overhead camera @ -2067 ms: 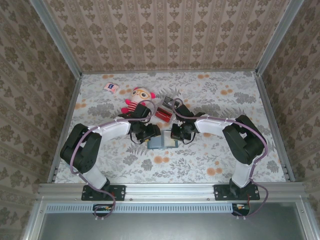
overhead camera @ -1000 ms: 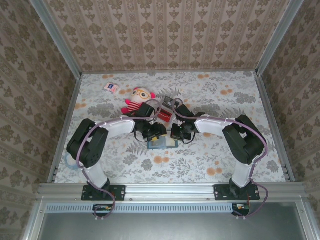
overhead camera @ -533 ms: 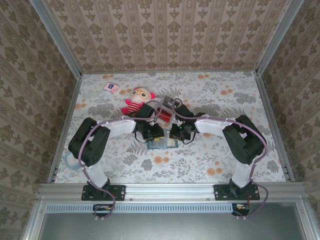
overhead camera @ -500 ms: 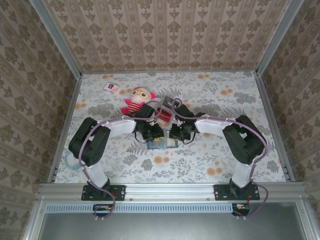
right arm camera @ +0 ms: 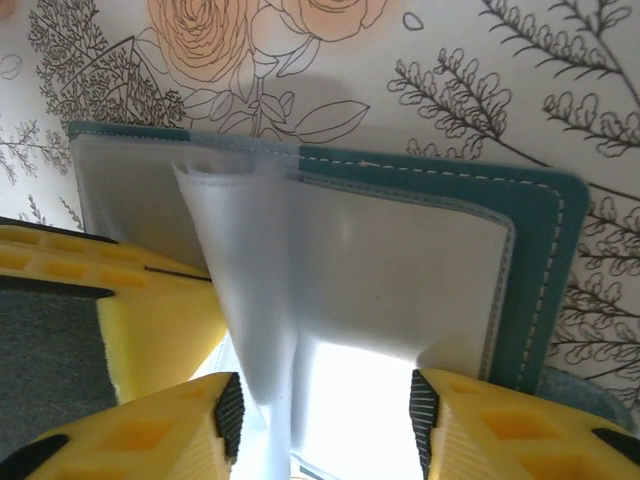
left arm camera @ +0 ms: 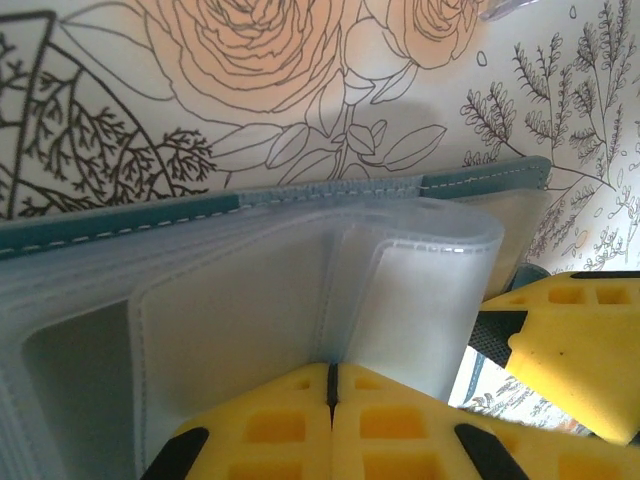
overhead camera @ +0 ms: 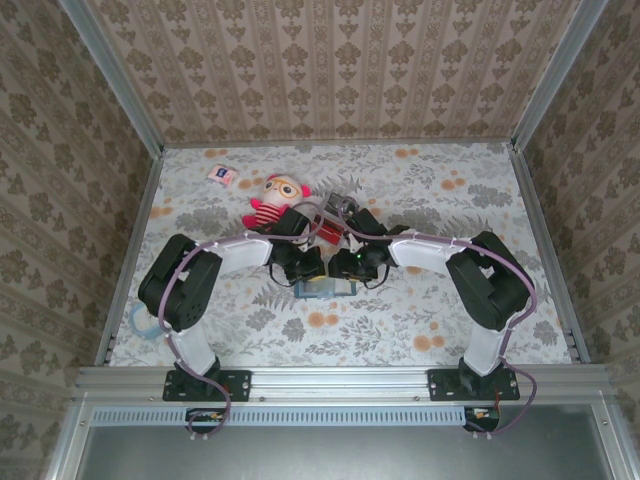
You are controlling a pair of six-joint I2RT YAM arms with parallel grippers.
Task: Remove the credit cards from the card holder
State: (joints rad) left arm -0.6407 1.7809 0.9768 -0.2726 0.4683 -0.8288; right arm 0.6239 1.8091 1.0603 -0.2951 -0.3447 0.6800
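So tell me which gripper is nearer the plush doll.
Left. The left gripper is at the left side of the card holder, just below the plush doll in the top view; the right gripper is at the holder's right side, farther from the doll.

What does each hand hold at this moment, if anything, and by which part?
The left hand is shut on the card holder, pinching one clear inner sleeve. The right hand is open around the sleeves and clamps nothing.
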